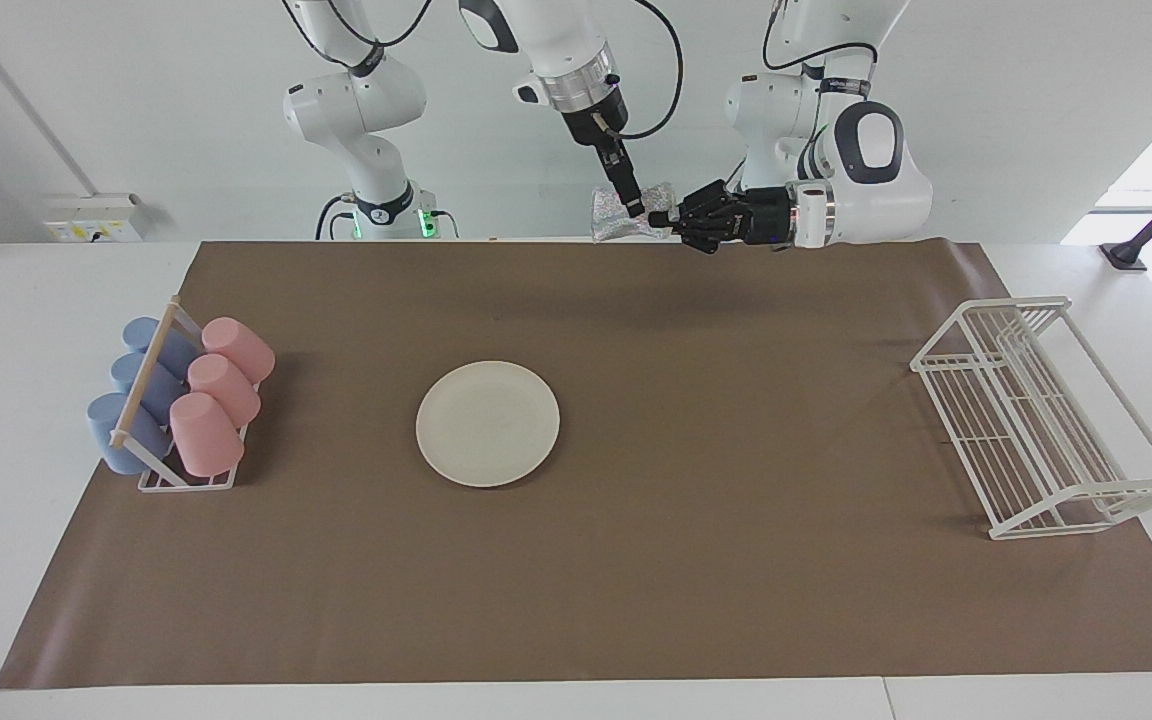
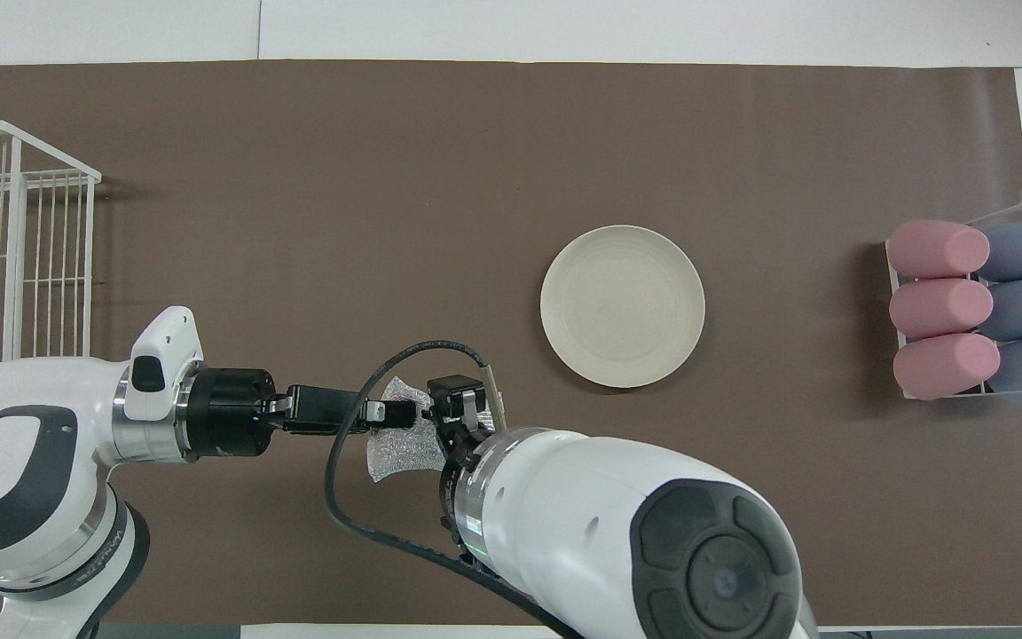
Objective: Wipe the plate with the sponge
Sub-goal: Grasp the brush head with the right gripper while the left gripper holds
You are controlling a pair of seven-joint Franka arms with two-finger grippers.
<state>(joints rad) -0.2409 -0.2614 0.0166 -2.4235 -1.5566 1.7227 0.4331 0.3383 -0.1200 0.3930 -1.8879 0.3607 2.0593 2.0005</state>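
Left gripper (image 1: 658,214) clamps the sponge (image 1: 611,215) in the air; right gripper (image 1: 633,205) spread wide at it. Overhead, the right arm hides part of the sponge; plate (image 1: 487,423) lies uncovered on the bench.

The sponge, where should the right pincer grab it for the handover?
Grip the sponge's free lobe, the one away from the left pincer, which is shut on the other end. The right pincer, open, comes from above; the pinched waist leaves that lobe clear.

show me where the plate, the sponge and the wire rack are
plate (image 1: 487,423), facing view, centre of its flat face
sponge (image 1: 608,214), facing view, glittery lobe beside the right arm's finger
wire rack (image 1: 1011,432), facing view, its grid floor
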